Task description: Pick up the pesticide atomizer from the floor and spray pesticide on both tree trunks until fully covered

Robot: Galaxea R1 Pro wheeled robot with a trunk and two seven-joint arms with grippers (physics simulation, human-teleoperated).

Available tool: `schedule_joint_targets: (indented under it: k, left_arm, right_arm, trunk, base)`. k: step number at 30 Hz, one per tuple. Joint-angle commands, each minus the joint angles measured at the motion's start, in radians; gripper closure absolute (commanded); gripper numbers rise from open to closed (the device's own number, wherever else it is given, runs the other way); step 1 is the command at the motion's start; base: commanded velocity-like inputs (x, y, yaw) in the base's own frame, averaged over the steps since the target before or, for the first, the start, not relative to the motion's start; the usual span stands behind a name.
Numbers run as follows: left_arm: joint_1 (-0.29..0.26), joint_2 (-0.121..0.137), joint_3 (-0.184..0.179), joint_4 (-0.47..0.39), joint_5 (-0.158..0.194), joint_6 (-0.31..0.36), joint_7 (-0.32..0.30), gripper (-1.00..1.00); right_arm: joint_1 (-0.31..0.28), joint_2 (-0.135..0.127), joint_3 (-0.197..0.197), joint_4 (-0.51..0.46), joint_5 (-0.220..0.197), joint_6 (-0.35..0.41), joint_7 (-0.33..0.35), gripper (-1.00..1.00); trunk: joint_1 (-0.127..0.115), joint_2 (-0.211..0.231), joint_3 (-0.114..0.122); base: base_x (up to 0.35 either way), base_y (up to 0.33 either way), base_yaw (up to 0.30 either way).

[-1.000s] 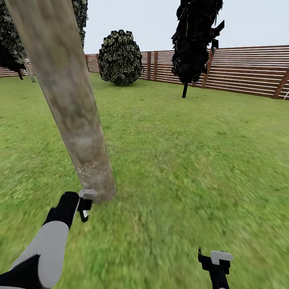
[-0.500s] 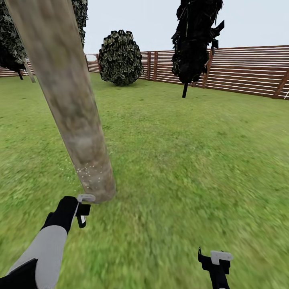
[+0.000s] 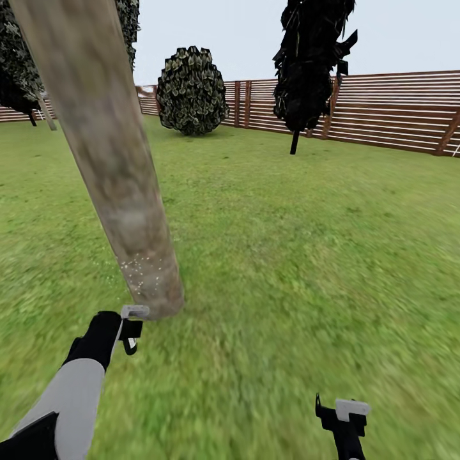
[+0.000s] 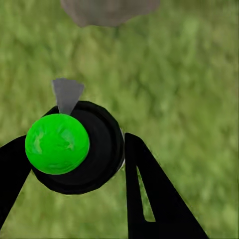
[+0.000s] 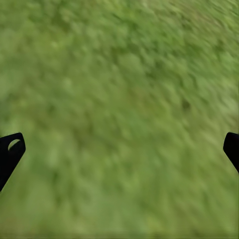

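A thick pale grey-brown tree trunk (image 3: 121, 191) leans across the left of the head view and meets the lawn just beyond my left gripper (image 3: 131, 329). Pale specks of pesticide (image 3: 137, 268) dot its lowest part. In the left wrist view the left gripper (image 4: 77, 164) is shut on the pesticide atomizer (image 4: 74, 149), a black round body with a bright green ball on top. Its grey nozzle (image 4: 66, 94) points at the trunk's base (image 4: 107, 10). My right gripper (image 3: 345, 415) hangs low at the right over grass, and its fingers (image 5: 10, 149) stand wide apart with nothing between them.
A round leafy bush (image 3: 191, 91) and a dark columnar tree (image 3: 310, 64) stand far off before the brown slat fence (image 3: 396, 112). More dark foliage (image 3: 16, 70) shows at far left. Open lawn (image 3: 306, 255) stretches right of the trunk.
My left gripper with the atomizer dropped slightly back toward me and left, then rose a little. The pale specks on the trunk's foot now reach a bit higher. The right arm stayed still.
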Motion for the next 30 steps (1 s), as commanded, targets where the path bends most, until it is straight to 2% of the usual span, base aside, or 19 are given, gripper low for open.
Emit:
schedule_joint_targets:
  k: [1, 3, 6, 9, 13, 18, 25, 30]
  left_arm:
    - [0.002, 0.007, 0.004, 0.001, -0.004, -0.014, -0.005, 1.0]
    - [0.017, 0.016, 0.004, 0.008, -0.002, -0.044, 0.021, 1.0]
    - [0.021, 0.008, 0.003, 0.011, 0.001, -0.05, 0.028, 1.0]
    - [0.022, -0.012, 0.004, 0.016, 0.009, -0.051, 0.03, 1.0]
    - [0.022, -0.011, 0.008, 0.012, 0.011, -0.051, 0.03, 1.0]
    - [0.022, -0.01, 0.007, 0.003, 0.017, -0.05, 0.028, 1.0]
    - [0.023, -0.018, 0.007, 0.014, 0.022, -0.055, 0.05, 1.0]
    - [0.029, -0.019, 0.005, 0.018, 0.06, -0.056, 0.051, 1.0]
  right_arm:
    - [-0.001, 0.0, -0.006, 0.001, 0.011, -0.002, -0.004, -1.0]
    - [-0.001, 0.0, -0.006, 0.001, 0.011, -0.002, -0.004, -1.0]
    - [-0.001, 0.0, -0.006, 0.001, 0.011, -0.002, -0.004, -1.0]
    - [-0.001, -0.001, -0.006, 0.001, 0.011, -0.002, -0.004, -1.0]
    - [-0.001, -0.001, -0.006, 0.001, 0.011, -0.002, -0.004, -1.0]
    - [-0.001, -0.001, -0.006, 0.001, 0.011, -0.002, -0.004, -1.0]
    - [-0.001, -0.001, -0.006, 0.001, 0.011, -0.002, -0.004, -1.0]
    - [-0.001, -0.001, -0.006, 0.001, 0.011, -0.002, -0.004, -1.0]
  trunk:
    - [0.004, -0.008, -0.004]
    - [0.011, -0.022, -0.01]
    - [0.023, -0.043, -0.02]
    - [0.034, -0.064, -0.029]
    - [0.05, -0.092, -0.042]
    - [0.05, -0.092, -0.042]
    - [0.05, -0.092, -0.042]
    - [0.05, -0.092, -0.042]
  base:
    - [0.0, 0.0, 0.0]
    - [0.0, 0.0, 0.0]
    - [0.0, 0.0, 0.0]
    - [0.0, 0.0, 0.0]
    - [0.0, 0.0, 0.025]
    - [0.024, -0.026, 0.204]
    - [0.153, -0.216, 0.012]
    - [0.162, -0.232, 0.0]
